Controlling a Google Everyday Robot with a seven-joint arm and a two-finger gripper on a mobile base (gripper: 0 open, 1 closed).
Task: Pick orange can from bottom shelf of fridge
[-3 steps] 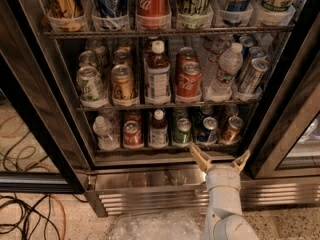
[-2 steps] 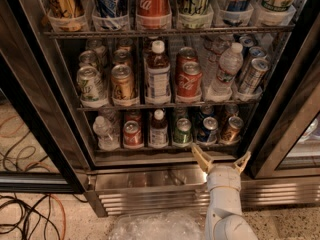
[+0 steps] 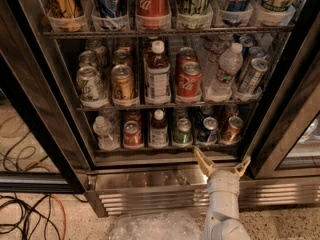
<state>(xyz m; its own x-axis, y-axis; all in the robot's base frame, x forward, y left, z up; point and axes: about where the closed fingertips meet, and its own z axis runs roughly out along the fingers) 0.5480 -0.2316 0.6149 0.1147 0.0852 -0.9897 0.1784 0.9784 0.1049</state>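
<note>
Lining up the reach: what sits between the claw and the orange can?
Camera view: only the front edge of the bottom shelf separates the open claw, just below, from the orange can.

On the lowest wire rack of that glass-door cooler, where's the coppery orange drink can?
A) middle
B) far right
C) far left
B: the coppery orange can stands last on the right of the bottom wire rack, beside a blue can; the open two-finger gripper hangs just below.
</note>
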